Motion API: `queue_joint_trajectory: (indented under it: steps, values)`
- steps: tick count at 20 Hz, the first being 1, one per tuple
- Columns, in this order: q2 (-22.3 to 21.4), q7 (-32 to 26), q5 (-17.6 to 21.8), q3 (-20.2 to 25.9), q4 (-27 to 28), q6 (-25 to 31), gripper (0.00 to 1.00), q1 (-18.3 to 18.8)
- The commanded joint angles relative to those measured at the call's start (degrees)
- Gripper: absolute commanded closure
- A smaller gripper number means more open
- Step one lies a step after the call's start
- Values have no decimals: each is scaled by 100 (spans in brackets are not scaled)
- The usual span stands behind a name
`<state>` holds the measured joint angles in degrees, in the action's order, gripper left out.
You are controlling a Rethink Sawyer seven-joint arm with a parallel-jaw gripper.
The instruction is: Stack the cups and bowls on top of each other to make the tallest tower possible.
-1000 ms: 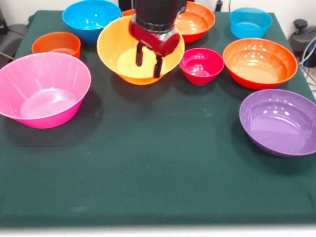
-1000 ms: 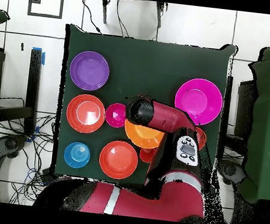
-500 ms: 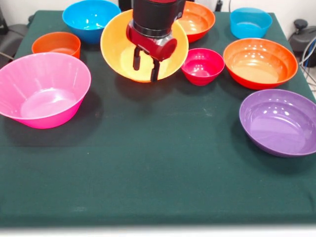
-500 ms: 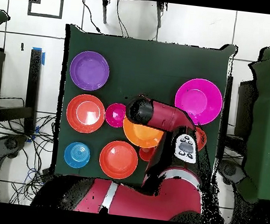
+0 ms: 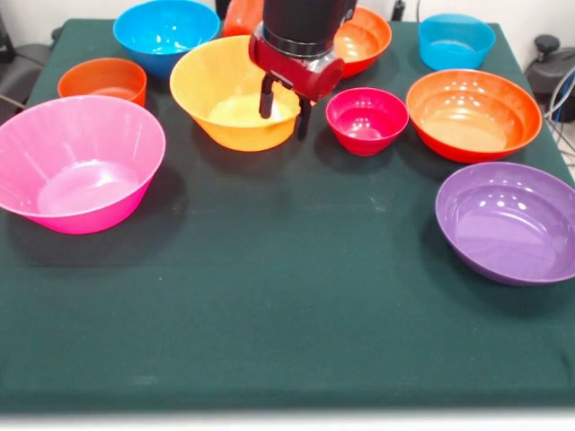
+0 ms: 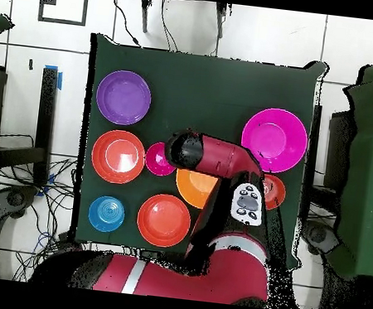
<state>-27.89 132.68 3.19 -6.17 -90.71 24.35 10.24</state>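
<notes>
where the front view looks across the green worktop (image 5: 287,296), the gripper (image 5: 286,101) hangs over the right rim of the big yellow-orange bowl (image 5: 229,97), which sits upright on the cloth. its jaws are apart, with the rim of that bowl between them, one finger inside and one outside; whether they press on it cannot be told. just right of the gripper sits the small magenta bowl (image 5: 367,118), and further right the wide orange-red bowl (image 5: 473,113), with the purple bowl (image 5: 508,221) nearer the camera. the large pink bowl (image 5: 76,162) stands at the left, a squat orange bowl (image 5: 102,82) behind it and a blue bowl (image 5: 166,32) at the far side. another orange bowl (image 5: 362,38) and a small blue bowl (image 5: 455,39) sit along the far edge. nothing is stacked in the yellow-orange one.

from the overhead view, the red arm (image 6: 222,161) lies across the yellow-orange bowl (image 6: 193,187), its black end beside the magenta bowl (image 6: 158,159). the pink bowl (image 6: 273,139) and purple bowl (image 6: 123,96) lie well apart.
</notes>
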Motion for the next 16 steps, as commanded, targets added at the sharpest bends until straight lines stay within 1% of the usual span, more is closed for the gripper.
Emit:
queue_joint_trajectory:
  steps: [1,4,6,8,12,16]
  values:
    - [-74,-250,195,539,-49,556,0,80]
    - [3,-327,256,651,-139,334,0,202]
    - [167,-318,316,671,-107,124,0,236]
    - [301,-315,342,666,-22,91,0,243]
    - [293,-253,337,591,31,201,0,141]
    - [394,-198,336,579,98,122,0,94]
